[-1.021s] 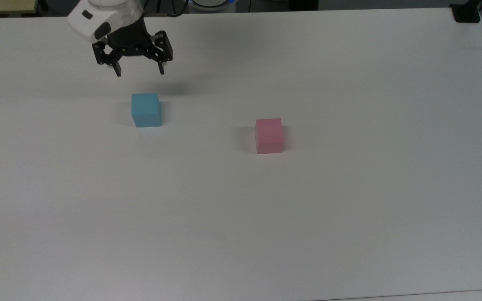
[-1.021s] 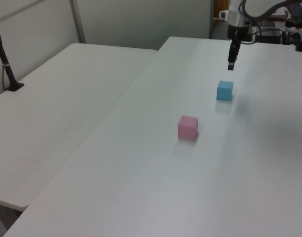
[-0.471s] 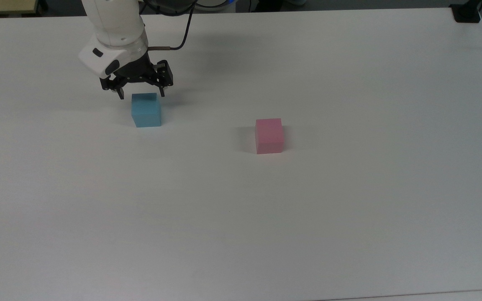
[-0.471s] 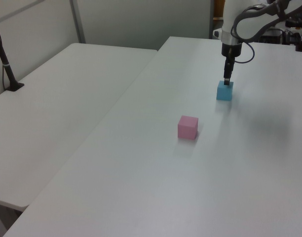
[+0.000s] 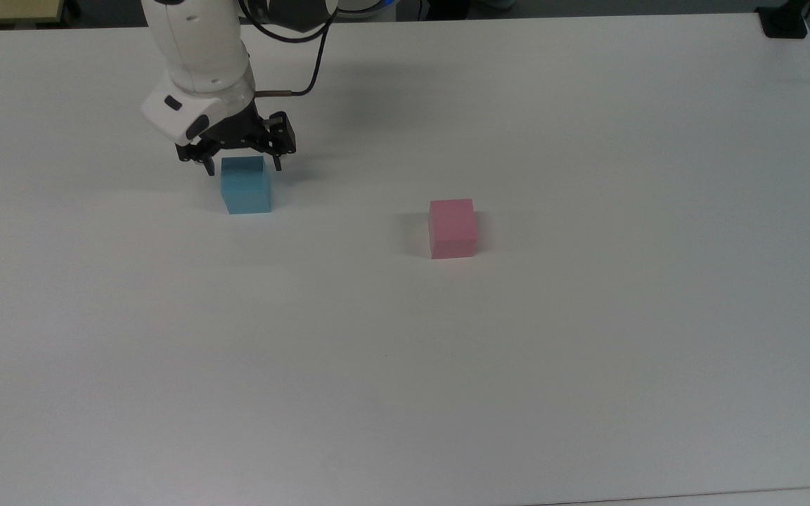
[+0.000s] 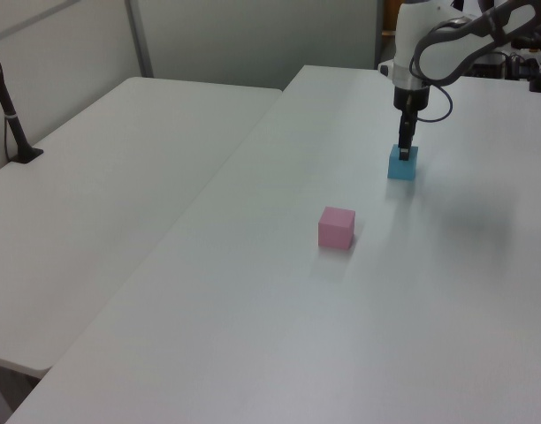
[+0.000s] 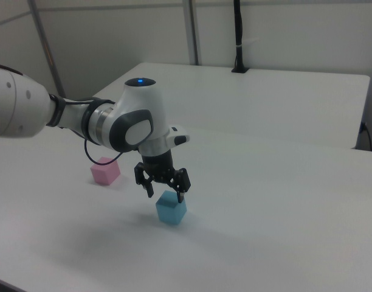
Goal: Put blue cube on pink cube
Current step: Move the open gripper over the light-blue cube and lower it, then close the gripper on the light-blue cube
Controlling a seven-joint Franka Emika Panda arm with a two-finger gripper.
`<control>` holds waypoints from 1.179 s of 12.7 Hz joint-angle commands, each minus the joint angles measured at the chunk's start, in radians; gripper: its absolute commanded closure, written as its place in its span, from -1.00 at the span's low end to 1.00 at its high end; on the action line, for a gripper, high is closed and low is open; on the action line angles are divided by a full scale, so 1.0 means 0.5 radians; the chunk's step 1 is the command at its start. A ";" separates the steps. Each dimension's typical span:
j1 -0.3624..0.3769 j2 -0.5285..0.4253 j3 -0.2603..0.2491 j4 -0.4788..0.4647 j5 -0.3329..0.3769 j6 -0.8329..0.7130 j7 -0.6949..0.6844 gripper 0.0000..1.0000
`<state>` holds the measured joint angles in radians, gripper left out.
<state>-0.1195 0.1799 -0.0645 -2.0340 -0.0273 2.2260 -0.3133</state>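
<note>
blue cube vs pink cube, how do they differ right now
Colour: the blue cube is light sky blue, the pink cube pastel pink. Surroundings: the gripper is open over the blue cube, its fingers not yet down around it, while the pink cube stands alone with nothing near it. Place: in the top view, the blue cube lies left of the pink cube. Both look the same size, matte, resting flat on the white table.

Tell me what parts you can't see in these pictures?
- Top view: the blue cube's back face, turned away from the camera.
- Left view: one fingertip, hidden behind the nearer one.
- Right view: part of the blue cube's top edge, hidden by a finger.
- Top view: the arm's base, cut off by the top edge.
</note>
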 commanded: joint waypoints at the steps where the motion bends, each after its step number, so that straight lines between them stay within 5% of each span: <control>1: 0.040 0.051 -0.012 -0.025 -0.074 0.070 -0.012 -1.00; 4: 0.040 0.051 -0.012 -0.025 -0.105 0.064 -0.012 -0.86; 7: 0.037 0.033 -0.012 -0.003 -0.077 0.018 0.110 0.38; 8: 0.040 0.033 -0.012 -0.003 -0.077 0.018 0.148 0.57; 12: 0.043 -0.056 -0.009 0.137 -0.065 -0.227 0.154 0.67; 15: 0.052 -0.105 -0.009 0.388 0.085 -0.499 0.154 0.66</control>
<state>-0.1113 0.1615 -0.0643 -1.9257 -0.0333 2.1012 -0.2536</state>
